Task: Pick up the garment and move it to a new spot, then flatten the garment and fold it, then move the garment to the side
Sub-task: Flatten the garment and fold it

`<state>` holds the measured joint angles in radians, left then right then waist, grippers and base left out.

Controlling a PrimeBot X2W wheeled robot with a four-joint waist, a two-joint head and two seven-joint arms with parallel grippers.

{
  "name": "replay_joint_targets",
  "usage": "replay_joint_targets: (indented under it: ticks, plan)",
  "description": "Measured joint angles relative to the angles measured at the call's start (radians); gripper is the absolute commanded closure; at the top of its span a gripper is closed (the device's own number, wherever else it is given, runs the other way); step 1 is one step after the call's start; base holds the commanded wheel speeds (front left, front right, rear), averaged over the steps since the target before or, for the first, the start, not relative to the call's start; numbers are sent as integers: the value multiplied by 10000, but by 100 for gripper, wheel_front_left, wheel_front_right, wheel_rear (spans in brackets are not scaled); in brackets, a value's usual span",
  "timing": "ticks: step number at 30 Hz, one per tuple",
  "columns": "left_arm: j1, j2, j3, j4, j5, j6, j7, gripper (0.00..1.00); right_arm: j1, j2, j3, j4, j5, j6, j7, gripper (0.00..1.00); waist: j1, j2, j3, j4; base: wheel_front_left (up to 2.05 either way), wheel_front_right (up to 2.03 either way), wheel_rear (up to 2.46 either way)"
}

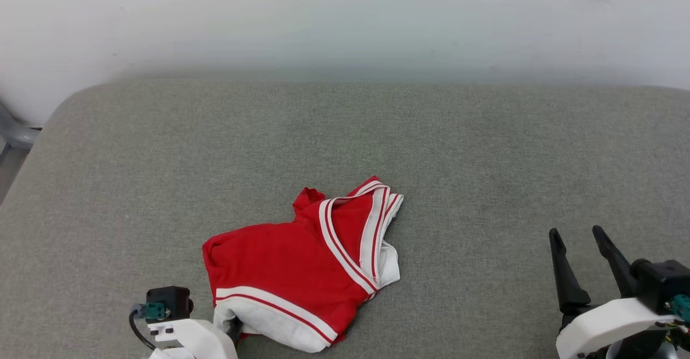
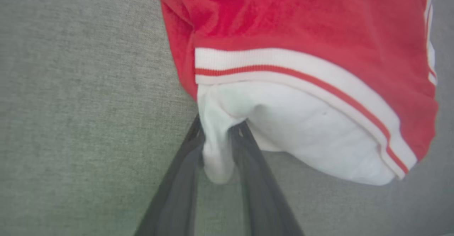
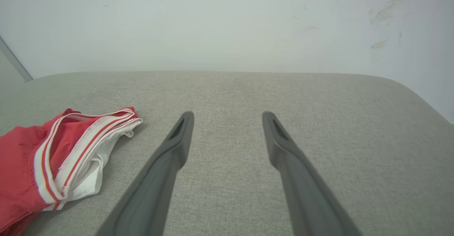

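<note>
Fingers of the left gripper (image 2: pixel 218 129) are opening around a white sleeve fold (image 2: pixel 216 154) at the near-left corner of the garment (image 1: pixel 302 262), which lies crumpled on the grey cushion (image 1: pixel 485 159) near the front edge, so I'd guess they're letting that fold go. Way off to the right, the right gripper (image 1: pixel 577 235) hovers with jaws spread wide and nothing in them, probably waiting for the flattening bit

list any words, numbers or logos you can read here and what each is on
None readable. The red jersey lies crumpled on the grey cushion; its visible folds show plain red cloth, white sleeve and striped trim, no lettering. The wall is bare of signs.
</note>
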<state>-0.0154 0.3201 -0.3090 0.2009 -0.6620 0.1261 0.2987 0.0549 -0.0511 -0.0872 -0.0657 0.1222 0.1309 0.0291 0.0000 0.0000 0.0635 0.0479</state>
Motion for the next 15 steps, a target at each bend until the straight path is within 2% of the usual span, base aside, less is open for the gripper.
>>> replay_joint_targets:
  ticks: [4,8,10,11,15]
  plan:
    - [3,-96,75,104,464,-15,-1275,0,109,0,17,-61,-8,0,84,0,0,0,-198,-13,0,0,0]
    - [5,-52,115,111,1135,159,-2627,0,290,0,31,-79,-33,0,157,0,0,0,-494,-47,0,0,0]
    - [29,-58,138,109,1229,198,-2886,0,316,0,40,-82,-33,0,178,0,0,0,-570,-55,0,0,0]
    - [110,-84,188,44,1377,280,-3450,0,365,-2,52,-130,-33,0,217,0,-1,0,-699,-77,0,0,0]
    - [119,-88,295,-286,1707,447,-4393,0,444,0,54,-176,-31,0,236,0,-1,0,-848,-113,0,0,0]
